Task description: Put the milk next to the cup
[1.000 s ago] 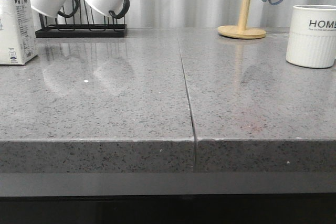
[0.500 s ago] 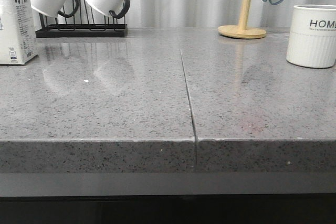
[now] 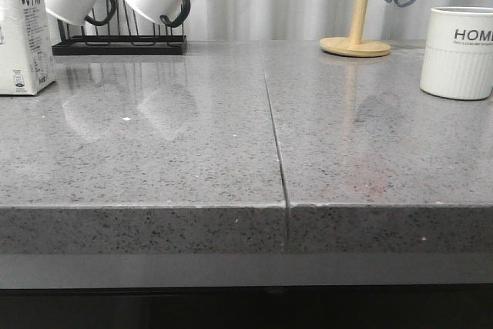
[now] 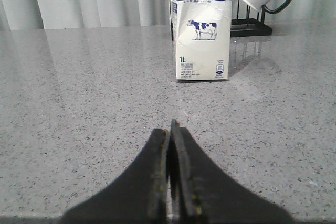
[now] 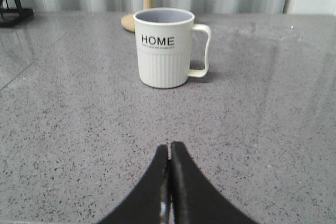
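Looking forward, I see the milk (image 3: 23, 28) upright far left, the cup (image 3: 457, 52) far right, well apart. My left gripper (image 4: 170, 129), pressed closed and empty, faces the carton. My right gripper (image 5: 169, 153), likewise closed, faces the cup.

Speckled grey stone countertop (image 3: 192, 152) with milk (image 3: 23, 36), cup (image 3: 458, 53), black mug rack (image 3: 119, 44), wooden mug tree (image 3: 355, 40)

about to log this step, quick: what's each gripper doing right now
Left gripper: closed, empty; the milk stands ahead of it, untouched.
Right gripper: closed, empty; the cup sits ahead, untouched.
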Robot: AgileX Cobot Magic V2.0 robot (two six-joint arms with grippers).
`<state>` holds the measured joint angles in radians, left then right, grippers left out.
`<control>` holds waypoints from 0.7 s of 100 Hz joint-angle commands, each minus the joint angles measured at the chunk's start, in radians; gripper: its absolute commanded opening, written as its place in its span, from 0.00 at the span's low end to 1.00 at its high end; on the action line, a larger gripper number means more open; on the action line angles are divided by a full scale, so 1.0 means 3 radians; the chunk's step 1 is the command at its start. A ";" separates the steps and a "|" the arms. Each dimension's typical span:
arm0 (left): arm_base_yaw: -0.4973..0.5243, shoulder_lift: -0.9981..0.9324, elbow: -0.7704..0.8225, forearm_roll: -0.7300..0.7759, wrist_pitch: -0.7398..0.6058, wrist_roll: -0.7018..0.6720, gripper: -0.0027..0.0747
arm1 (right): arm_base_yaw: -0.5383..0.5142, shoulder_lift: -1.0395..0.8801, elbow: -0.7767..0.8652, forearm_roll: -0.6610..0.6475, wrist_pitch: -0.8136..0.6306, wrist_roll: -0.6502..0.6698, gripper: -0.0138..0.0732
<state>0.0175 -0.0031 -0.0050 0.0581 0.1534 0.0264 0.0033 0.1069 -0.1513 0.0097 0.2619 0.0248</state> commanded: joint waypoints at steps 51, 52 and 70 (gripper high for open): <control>0.0004 -0.0107 0.0151 -0.0007 -0.0251 -0.0043 0.01 | -0.0005 0.1556 -0.0389 -0.0032 -0.1298 -0.0020 0.50; 0.0004 -0.0107 0.0151 -0.0007 -0.0251 -0.0043 0.01 | -0.0005 0.1606 -0.0389 -0.0032 -0.1338 -0.0030 0.50; 0.0004 -0.0107 0.0151 -0.0007 -0.0251 -0.0043 0.01 | -0.0068 0.2332 -0.0396 0.0000 -0.2352 -0.0187 0.50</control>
<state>0.0175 -0.0031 -0.0050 0.0581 0.1534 0.0264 0.0007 0.7155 -0.2310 0.0081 -0.2144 0.0000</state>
